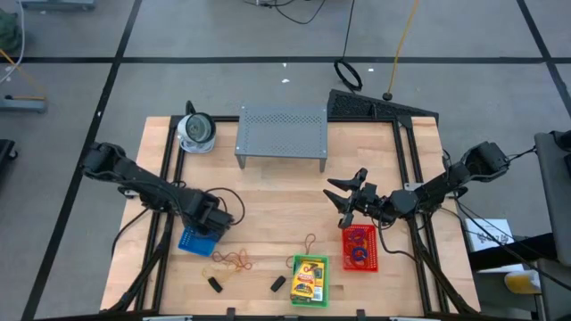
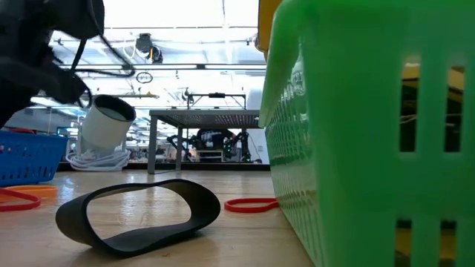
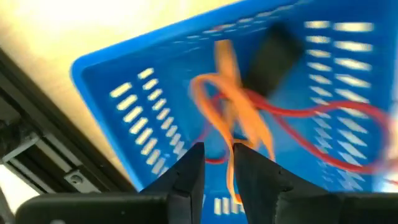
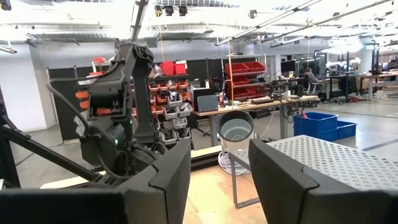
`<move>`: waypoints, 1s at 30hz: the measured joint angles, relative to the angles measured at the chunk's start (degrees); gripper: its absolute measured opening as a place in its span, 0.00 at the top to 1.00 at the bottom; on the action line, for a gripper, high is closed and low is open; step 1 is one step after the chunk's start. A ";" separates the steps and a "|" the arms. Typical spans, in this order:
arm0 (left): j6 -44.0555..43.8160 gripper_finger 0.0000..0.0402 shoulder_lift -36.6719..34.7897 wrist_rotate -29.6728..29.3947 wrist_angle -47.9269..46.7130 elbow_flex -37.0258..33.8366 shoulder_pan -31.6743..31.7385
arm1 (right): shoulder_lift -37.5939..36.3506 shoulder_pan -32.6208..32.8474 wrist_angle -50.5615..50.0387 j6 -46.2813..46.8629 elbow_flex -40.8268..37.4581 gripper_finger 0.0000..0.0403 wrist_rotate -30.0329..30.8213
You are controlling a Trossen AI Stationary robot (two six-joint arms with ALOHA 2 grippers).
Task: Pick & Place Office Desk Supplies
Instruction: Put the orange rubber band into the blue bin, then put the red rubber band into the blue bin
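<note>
Over the small blue perforated plastic basket (image 1: 197, 241) at the near left of the wooden table (image 1: 268, 201), the left gripper (image 3: 217, 163) hangs with its two dark fingers slightly parted, an orange rubber-band loop (image 3: 231, 109) running down between their tips; whether they grip it I cannot tell. A red rubber-band loop (image 3: 323, 134) and a small black item (image 3: 272, 59) lie in that basket. Right of centre, the right gripper (image 1: 343, 198) is held above the table, fingers spread, holding nothing, just beyond the red plastic basket (image 1: 360, 248). Near the front edge, the green plastic basket (image 1: 310, 280) holds a yellow-orange crayon box (image 1: 309, 277), with loose bands (image 1: 234, 259) and two wide black rubber bands to its left.
</note>
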 joint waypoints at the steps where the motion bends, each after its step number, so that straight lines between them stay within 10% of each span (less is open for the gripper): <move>1: 0.42 0.77 0.00 -0.19 -0.51 0.92 0.00 | 0.00 0.01 -0.02 0.00 0.00 0.61 0.00; 17: -0.34 0.77 0.02 -9.75 -24.17 21.60 0.00 | 0.00 -0.02 -0.38 0.16 0.00 0.61 0.00; 30: 14.53 0.77 0.13 -15.77 0.14 30.95 -2.93 | 0.00 -0.02 -0.39 0.18 0.00 0.61 0.00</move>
